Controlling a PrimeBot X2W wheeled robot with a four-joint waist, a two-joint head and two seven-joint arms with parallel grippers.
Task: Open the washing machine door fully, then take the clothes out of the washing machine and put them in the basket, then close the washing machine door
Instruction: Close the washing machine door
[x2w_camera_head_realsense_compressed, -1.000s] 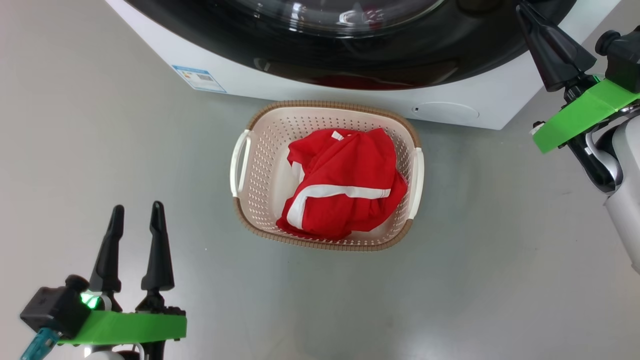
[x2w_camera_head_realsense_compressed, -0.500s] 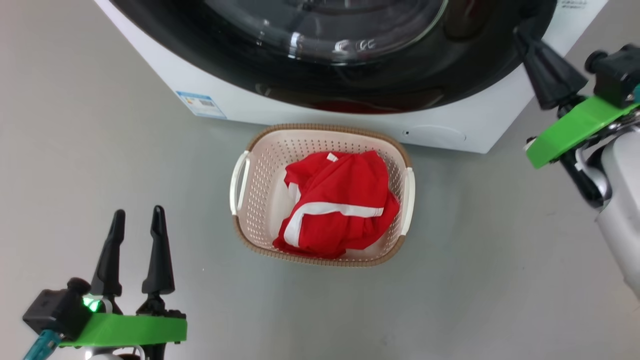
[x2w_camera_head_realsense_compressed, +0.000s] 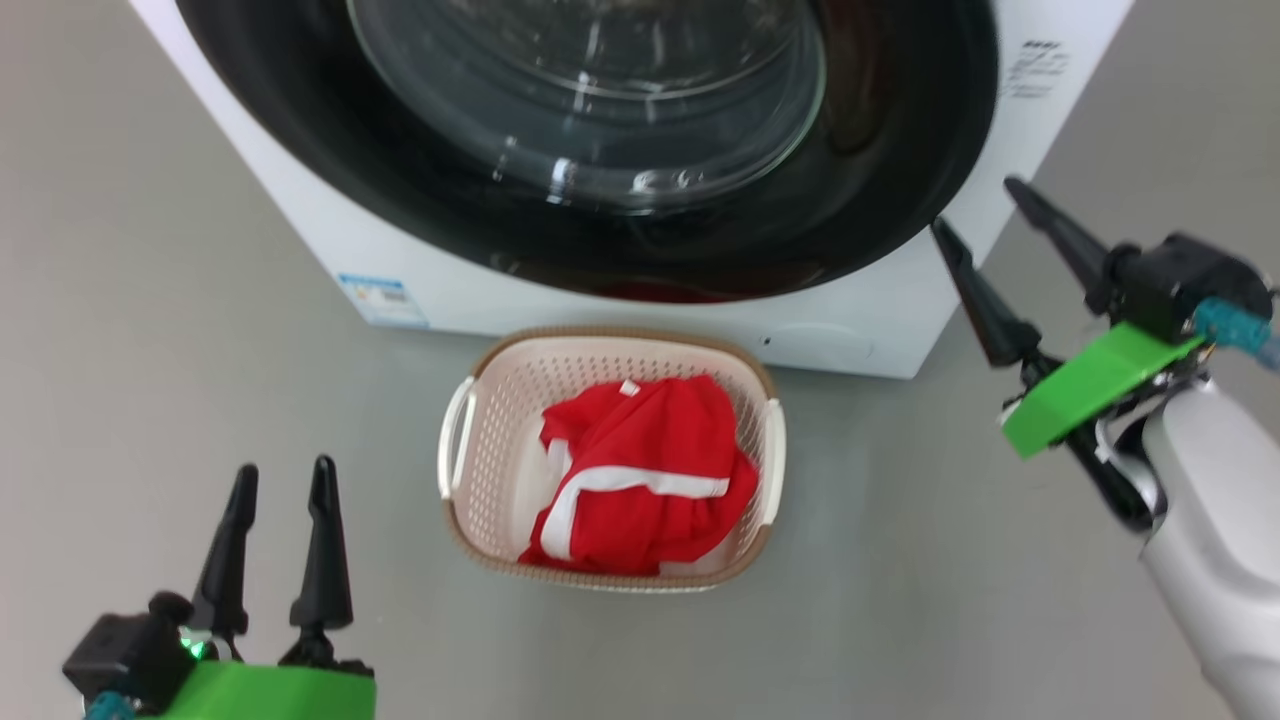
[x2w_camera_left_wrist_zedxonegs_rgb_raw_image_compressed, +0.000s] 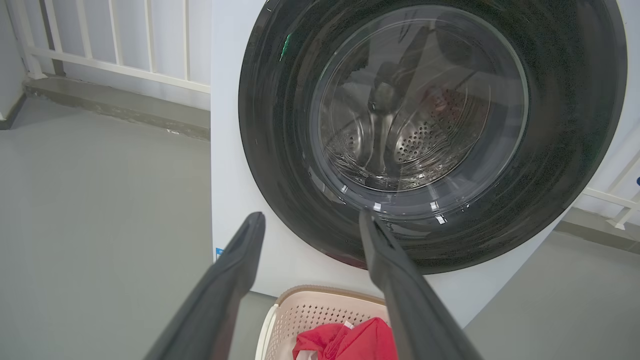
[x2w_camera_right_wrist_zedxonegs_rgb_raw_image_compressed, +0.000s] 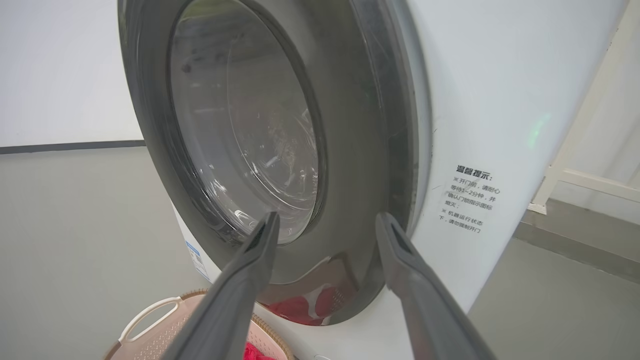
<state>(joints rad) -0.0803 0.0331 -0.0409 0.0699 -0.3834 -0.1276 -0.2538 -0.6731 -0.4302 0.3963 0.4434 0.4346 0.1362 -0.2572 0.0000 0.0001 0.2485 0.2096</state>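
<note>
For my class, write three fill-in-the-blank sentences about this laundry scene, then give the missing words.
1. The red clothes lie inside the ____.
2. The washing machine door is ____.
3. The left gripper and right gripper both hold their fingers ____.
Missing words: basket; closed; open.

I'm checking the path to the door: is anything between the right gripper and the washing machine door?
Nothing visible. The right gripper, jaws open, points at the lower right rim of the washing machine door with only open air between. The basket holding the red clothes sits on the floor lower down, out of that path.
</note>
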